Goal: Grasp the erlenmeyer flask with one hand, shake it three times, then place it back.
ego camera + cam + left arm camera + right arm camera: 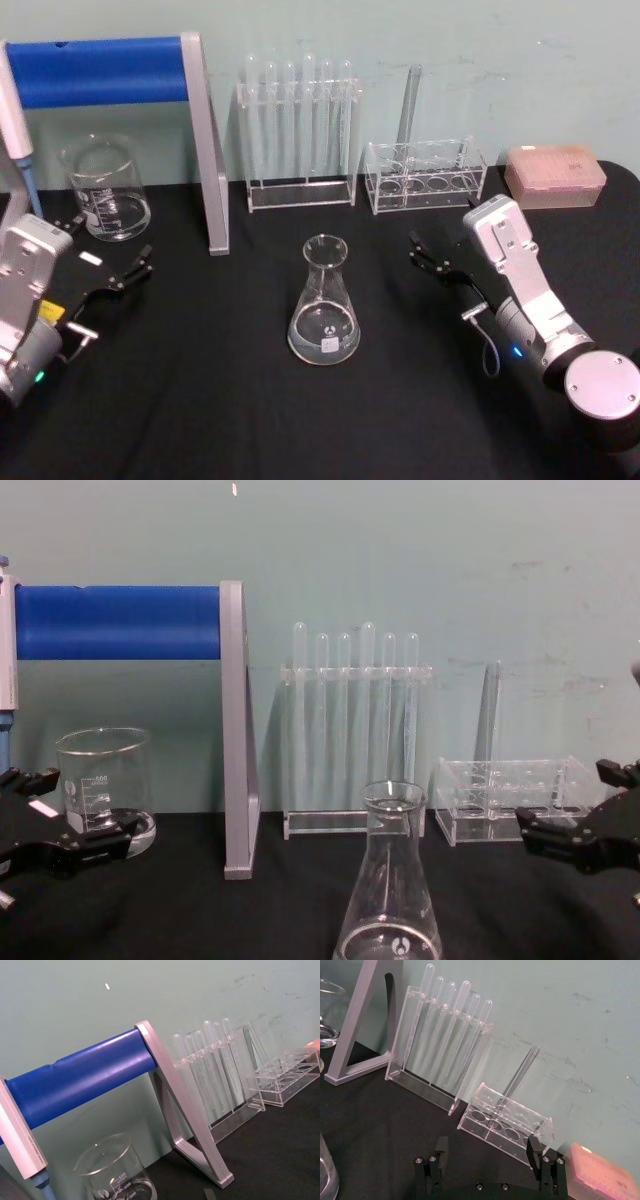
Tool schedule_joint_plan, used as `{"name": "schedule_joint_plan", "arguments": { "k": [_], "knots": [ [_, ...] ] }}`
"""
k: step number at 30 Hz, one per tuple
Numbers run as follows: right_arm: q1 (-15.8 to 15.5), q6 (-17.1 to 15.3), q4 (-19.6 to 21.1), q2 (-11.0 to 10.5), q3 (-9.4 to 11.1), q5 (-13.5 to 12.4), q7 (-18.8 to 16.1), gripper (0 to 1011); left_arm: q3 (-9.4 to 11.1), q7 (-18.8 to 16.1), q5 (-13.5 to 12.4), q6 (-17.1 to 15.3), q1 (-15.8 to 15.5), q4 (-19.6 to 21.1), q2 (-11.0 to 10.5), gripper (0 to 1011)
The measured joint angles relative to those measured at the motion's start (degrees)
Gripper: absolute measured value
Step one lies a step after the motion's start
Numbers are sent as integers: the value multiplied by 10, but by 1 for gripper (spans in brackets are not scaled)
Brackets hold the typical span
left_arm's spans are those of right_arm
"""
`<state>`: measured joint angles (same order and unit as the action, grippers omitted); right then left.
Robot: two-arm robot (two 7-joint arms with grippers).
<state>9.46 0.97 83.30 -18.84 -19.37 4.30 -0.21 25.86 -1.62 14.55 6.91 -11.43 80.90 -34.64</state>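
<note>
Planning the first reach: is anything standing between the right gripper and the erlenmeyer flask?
Nothing visible. In the head view the right gripper, fingers open, sits to the right of the erlenmeyer flask, with bare black table between them. The test tube racks stand farther back by the wall.

A clear glass graduated beaker [105, 189] stands at the back left of a black table [250, 410], beneath a blue cylindrical bar [100, 70] carried on a grey angled metal stand [208, 150]. Toward the centre, against a pale green wall [450, 50], a tall clear acrylic rack [299, 125] holds a row of upright test tubes. Just beside it, a lower clear rack [425, 178] carries a single tube [408, 105]. A pink lidded plastic box [555, 176] sits at the far right.
</note>
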Motion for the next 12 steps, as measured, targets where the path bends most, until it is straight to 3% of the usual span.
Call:
{"name": "schedule_joint_plan", "arguments": {
  "k": [12],
  "knots": [
    [0, 0, 0, 0, 0, 0, 0, 1002, 0, 0, 0, 0, 0, 0, 0, 1001]
  ]
}}
